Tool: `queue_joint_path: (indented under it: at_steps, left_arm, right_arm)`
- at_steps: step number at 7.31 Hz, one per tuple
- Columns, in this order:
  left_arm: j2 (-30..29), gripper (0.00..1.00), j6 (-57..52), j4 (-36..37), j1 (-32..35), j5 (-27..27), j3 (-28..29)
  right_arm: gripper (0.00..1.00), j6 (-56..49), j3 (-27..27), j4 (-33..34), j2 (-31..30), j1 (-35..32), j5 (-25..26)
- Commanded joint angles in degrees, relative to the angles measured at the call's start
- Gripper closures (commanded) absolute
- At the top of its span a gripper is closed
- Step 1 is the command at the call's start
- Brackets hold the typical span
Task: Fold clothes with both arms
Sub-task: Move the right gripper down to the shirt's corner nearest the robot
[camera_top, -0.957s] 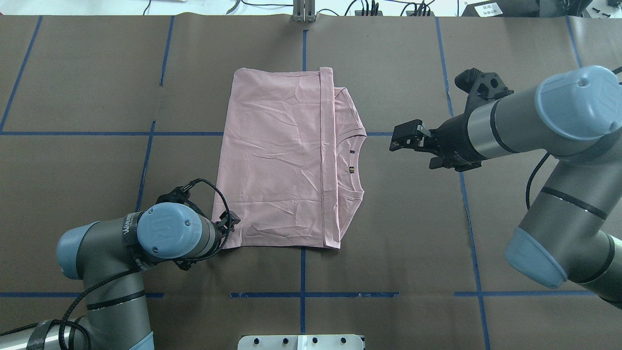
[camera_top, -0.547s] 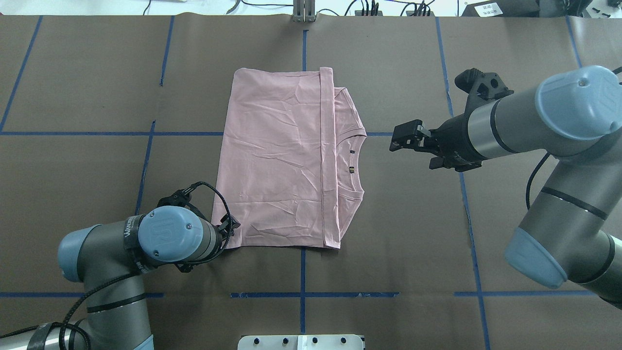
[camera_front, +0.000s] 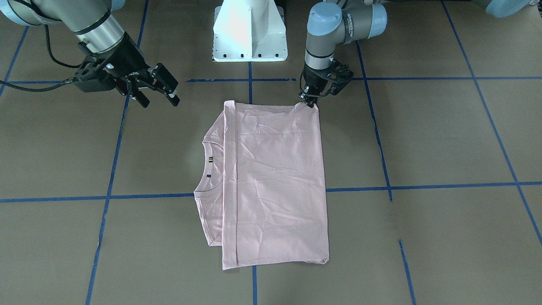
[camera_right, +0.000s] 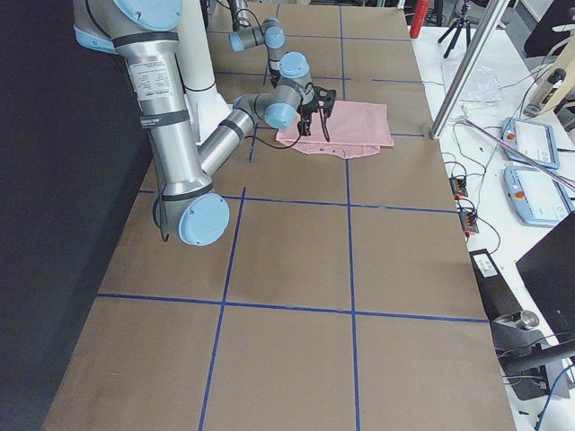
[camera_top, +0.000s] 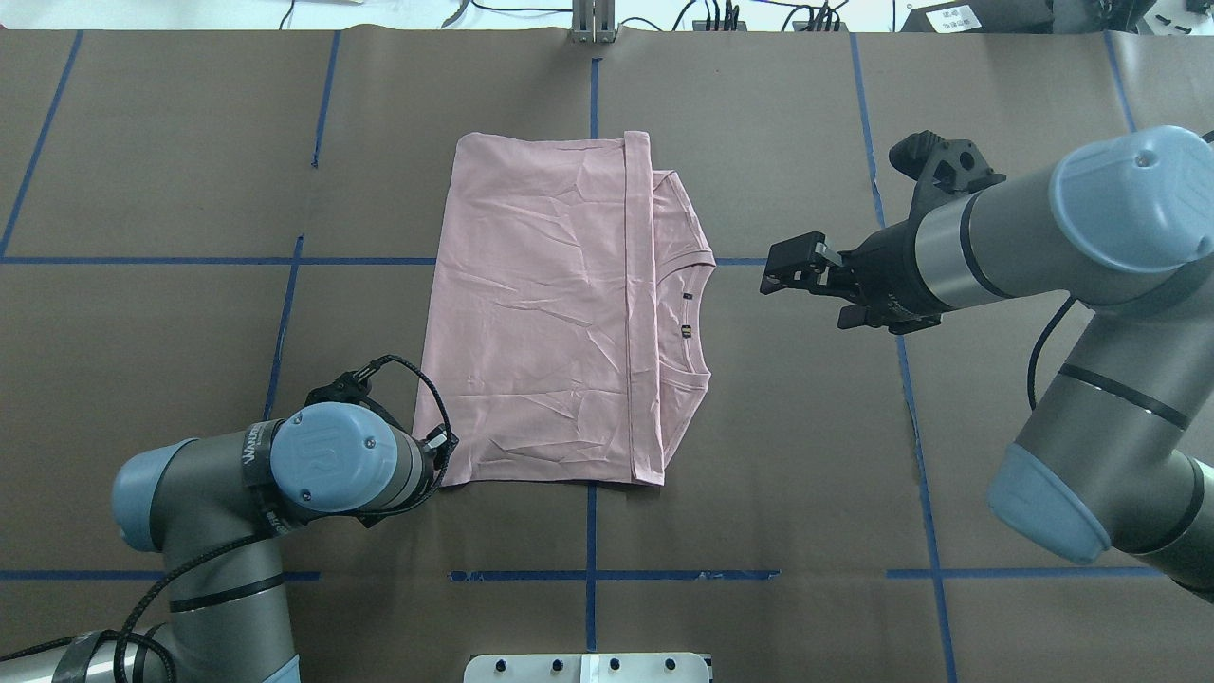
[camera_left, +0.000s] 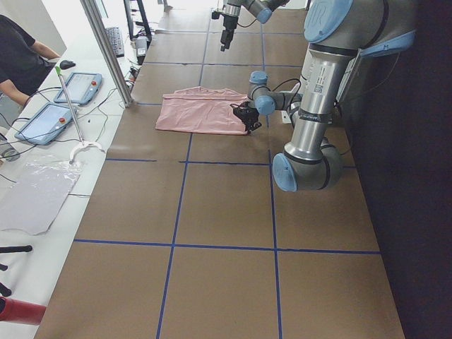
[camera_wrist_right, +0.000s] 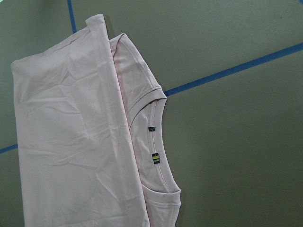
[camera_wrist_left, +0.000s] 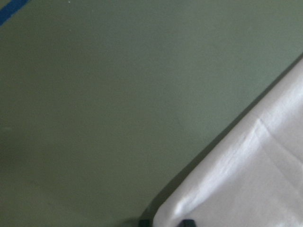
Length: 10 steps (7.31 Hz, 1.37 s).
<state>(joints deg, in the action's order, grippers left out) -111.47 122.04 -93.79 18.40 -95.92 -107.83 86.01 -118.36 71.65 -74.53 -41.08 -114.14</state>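
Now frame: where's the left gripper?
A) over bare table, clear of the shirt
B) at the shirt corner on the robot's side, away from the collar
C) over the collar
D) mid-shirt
B: the left gripper is down at the corner of the T-shirt nearest the robot's base, on the side opposite the collar. It is the right gripper that hangs open off the cloth.

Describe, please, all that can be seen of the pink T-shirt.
The T-shirt is light pink, soft creased cloth, folded into a rectangle and lying flat on the brown table. No print shows. The collar, with two small tags inside, sticks out from under the folded edge on the robot's right. The left end effector touches its near left corner.
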Motion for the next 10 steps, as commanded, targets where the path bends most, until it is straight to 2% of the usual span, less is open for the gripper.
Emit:
queue_joint_path:
  at_steps: [1,3,4,6,7,10]
  left_arm:
    - [-0.1,1.00,-0.6,1.1,0.0,-0.1,-1.5]
    - [0.0,1.00,-3.8,3.9,0.0,-0.4,-5.0]
    - [-0.2,1.00,-7.9,4.0,-0.1,-0.7,-5.0]
    - [-0.2,1.00,-8.7,3.8,-0.1,-0.7,-4.8]
    - [-0.3,1.00,-8.7,3.7,-0.1,-0.7,-4.8]
    - [-0.5,1.00,-8.7,3.6,-0.2,-0.4,-4.4]
  right_arm:
    - [0.00,-0.1,0.0,0.0,-0.1,-0.1,0.0]
    - [0.00,4.5,-0.2,0.2,-0.3,0.3,0.9]
    - [0.00,7.9,-0.2,0.3,-0.4,2.6,4.2]
    - [0.00,8.6,0.1,9.5,2.9,9.5,10.7]
    - [0.00,10.6,0.8,12.6,4.3,13.4,11.4]
    - [0.00,18.5,10.4,18.0,13.2,18.2,12.4]
